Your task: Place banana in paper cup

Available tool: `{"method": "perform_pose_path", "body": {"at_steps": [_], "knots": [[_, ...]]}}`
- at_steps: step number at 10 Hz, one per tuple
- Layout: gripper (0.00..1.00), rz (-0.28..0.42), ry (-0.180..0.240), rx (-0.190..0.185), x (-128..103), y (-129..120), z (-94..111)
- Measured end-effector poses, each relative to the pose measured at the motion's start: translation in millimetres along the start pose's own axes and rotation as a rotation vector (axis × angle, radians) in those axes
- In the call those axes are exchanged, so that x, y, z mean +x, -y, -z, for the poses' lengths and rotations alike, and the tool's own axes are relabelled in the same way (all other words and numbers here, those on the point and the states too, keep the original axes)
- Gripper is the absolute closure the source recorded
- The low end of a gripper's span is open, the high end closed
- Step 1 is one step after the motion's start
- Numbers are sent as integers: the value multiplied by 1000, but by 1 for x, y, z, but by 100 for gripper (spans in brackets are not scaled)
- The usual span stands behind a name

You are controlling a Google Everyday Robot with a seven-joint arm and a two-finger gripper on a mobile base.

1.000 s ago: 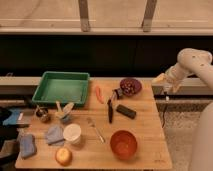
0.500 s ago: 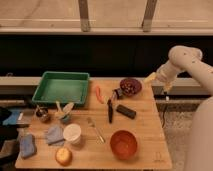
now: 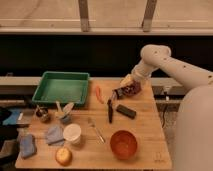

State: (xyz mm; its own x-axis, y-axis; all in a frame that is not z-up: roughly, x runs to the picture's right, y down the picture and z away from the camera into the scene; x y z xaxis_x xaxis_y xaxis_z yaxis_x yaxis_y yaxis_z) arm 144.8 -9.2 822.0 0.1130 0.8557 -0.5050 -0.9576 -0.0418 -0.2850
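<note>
Your hand hangs by the dark bowl, well apart from the banana; it is open. Approach step: reach across to it

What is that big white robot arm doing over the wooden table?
The white robot arm reaches in from the right, and its gripper hangs over the back of the wooden table, close to a dark bowl. The small pale banana sits far off on the left side, near the plain white paper cup. It is not in the cup yet.
</note>
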Motion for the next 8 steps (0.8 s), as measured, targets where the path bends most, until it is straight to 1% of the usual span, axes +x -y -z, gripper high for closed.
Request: {"method": "perform_pose_path", "body": {"at_steps": [1,2,3,8], "knots": [[20,68,-19,-11,8,-30,-6],[20,104,-28,-6,13,-41,-8],[20,113,-31,-7,14,-44,-9],[20,116,-32,-7,14,-44,-9]]}}
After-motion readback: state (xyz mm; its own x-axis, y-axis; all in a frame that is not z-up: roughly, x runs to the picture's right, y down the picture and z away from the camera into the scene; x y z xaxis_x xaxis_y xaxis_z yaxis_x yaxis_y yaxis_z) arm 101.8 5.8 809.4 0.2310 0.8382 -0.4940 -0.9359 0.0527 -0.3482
